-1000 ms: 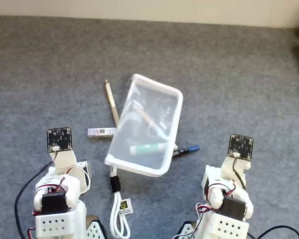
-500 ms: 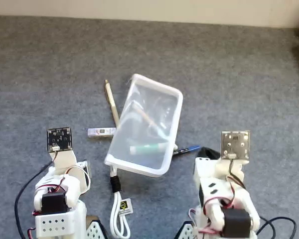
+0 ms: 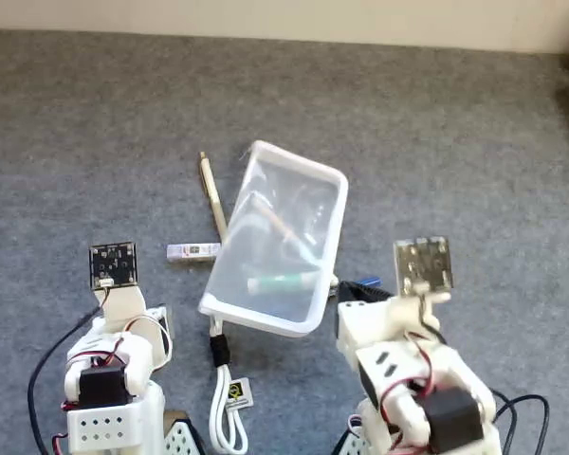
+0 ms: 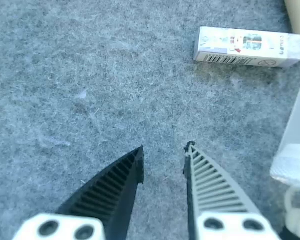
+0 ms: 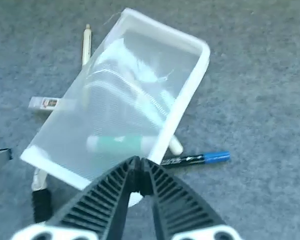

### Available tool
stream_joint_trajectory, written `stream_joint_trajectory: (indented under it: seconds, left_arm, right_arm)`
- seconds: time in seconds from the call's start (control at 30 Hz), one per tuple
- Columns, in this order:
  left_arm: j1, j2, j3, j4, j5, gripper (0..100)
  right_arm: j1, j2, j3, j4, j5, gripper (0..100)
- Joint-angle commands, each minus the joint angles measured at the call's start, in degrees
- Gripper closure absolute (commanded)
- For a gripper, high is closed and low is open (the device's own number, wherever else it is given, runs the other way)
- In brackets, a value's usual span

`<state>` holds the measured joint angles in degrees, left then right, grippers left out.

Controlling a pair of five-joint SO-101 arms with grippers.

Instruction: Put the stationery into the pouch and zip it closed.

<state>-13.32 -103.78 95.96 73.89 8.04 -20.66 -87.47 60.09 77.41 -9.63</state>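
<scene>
Nearest us, on the left, the left tool hangs over the grey tabletop with its two fingers apart and nothing between them. On the right, the right tool has its fingers together, gripping nothing, and sits above the near right edge of the pouch. Between the two arms a white cord lies looped on the tabletop, running up to the pouch's near left corner. The pouch itself is translucent and lies flat in the middle, tilted so that its far end points to the right. Through its near end we see a green marker, though we cannot tell whether it is inside or underneath. A blue pen sticks out to the right from the pouch's near right edge. Just left of the pouch lies a small white eraser, a little beyond the left tool. Farther off, a beige pen rests along the pouch's left edge.
</scene>
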Motion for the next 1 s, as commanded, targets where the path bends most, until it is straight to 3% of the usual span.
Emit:
stream_joint_trajectory:
  seconds: [0.0,0.27,0.53,0.67,0.97]
  left_arm:
    - [-0.4,-0.5,1.2,0.2,0.3,87]
    - [-0.4,-0.5,1.2,0.2,0.3,87]
    - [-0.4,-0.5,1.2,0.2,0.3,87]
    - [-0.4,-0.5,1.2,0.2,0.3,87]
    - [-0.4,-0.5,1.2,0.2,0.3,87]
  right_arm:
    - [-5.0,12.9,-7.9,0.0,-4.3,99.5]
    - [-23.0,19.6,-8.9,-6.3,-4.9,99.5]
    - [-31.9,19.7,1.1,-21.2,-4.9,94.7]
    - [-34.2,19.7,3.8,-23.9,-5.0,85.8]
    - [-38.1,22.3,4.4,-26.4,-9.4,85.7]
